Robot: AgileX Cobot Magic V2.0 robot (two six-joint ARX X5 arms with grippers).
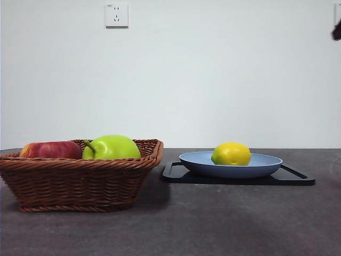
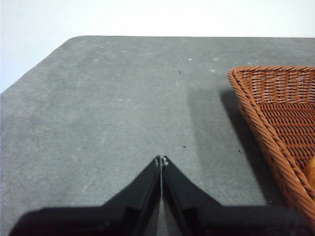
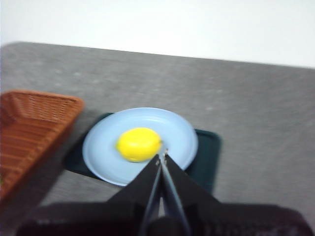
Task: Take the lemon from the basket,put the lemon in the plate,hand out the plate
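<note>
Lemon [image 1: 230, 153] sits in the plate [image 1: 266, 164], so the right end effector [image 3: 162, 156], closed and empty, should probably grab the rim level.

Lighting: even, bright, diffuse; white wall behind nearly blown out in both wrist views. Shadows: soft, dark patch beside the basket [image 2: 280, 128] on the counter [image 2: 113, 123]; faint shade under the plate [image 1: 230, 165]. Focus: front view sharp; right wrist view blurred throughout, lemon [image 3: 139, 144] soft-edged. Glare: none strong.
</note>
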